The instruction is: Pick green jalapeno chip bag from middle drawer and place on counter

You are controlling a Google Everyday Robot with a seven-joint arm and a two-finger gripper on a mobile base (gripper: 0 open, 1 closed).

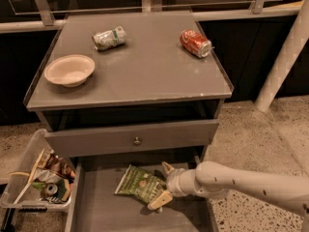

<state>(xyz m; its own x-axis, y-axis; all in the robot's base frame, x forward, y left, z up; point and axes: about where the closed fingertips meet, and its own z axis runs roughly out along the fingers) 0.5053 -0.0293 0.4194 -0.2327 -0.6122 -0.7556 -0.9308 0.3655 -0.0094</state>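
Observation:
The green jalapeno chip bag [139, 182] lies flat on the floor of the open middle drawer [104, 211], near its back. My gripper [163, 185] reaches in from the right on a white arm and sits at the bag's right end. Its fingers are spread, one fingertip [167, 168] behind the bag's edge and one [159, 201] in front of it. The bag rests on the drawer floor. The counter [145, 71] is above the drawer.
On the counter are a white bowl [70, 70], a crushed green-and-white can [109, 37] and a red can [196, 43]. A shut drawer with a round knob [137, 140] sits above the open one. A clear bin of wrappers [41, 180] stands left; a white pole [285, 57] right.

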